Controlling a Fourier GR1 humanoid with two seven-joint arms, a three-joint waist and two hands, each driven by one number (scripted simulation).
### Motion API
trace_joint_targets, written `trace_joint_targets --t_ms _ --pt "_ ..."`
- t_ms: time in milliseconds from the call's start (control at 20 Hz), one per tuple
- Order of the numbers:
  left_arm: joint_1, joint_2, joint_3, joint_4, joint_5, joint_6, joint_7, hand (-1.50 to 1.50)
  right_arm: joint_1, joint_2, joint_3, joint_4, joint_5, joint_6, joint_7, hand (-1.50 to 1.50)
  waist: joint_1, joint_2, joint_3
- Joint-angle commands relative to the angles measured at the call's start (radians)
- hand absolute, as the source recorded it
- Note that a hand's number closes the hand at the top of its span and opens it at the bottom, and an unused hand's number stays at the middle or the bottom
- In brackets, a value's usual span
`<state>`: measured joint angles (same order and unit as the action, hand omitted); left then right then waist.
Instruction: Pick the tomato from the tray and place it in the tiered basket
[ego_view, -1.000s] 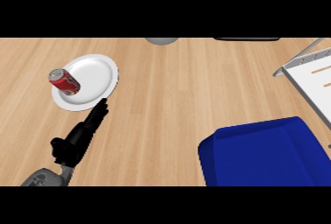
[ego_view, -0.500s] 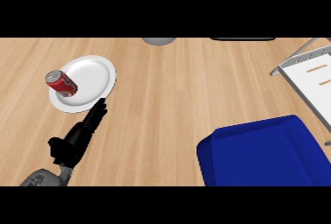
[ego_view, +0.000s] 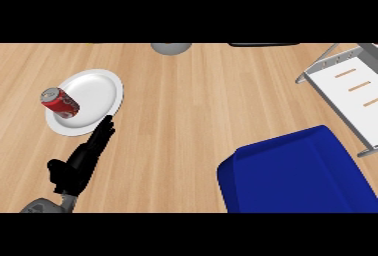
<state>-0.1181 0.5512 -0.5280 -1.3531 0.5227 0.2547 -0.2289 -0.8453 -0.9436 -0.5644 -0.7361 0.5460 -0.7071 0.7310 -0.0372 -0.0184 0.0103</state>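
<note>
Where plate (ego_view: 92, 95) sits, wooden counter (ego_view: 192, 110)

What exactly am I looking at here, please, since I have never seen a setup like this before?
This is a single view from a humanoid robot's head, looking steeply down at a wooden counter. The black shape at the lower left is the robot's left hand on a grey forearm, its fingers straight and pointing towards a white plate; it holds nothing. The right hand is not in the picture. A red can stands on the plate's left side. At the lower right is a blue tray, of which only part of the inside shows, and that part is empty. At the right edge stands a white and grey wire basket. A small grey object is cut off at the top edge. No tomato is visible.
</note>
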Motion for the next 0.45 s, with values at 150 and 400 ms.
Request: trace_joint_targets --t_ms 150,400 --pt "-0.010 -0.029 0.032 -0.008 0.025 0.031 0.007 0.00 0.255 -0.024 -0.129 -0.289 -0.102 0.025 0.017 -1.50 -0.067 -0.009 -0.012" --pt "0.052 -0.006 0.037 -0.005 0.030 0.044 -0.052 0.00 0.479 -0.014 -0.255 -0.488 -0.209 0.158 0.035 -1.50 -0.089 -0.012 -0.012"
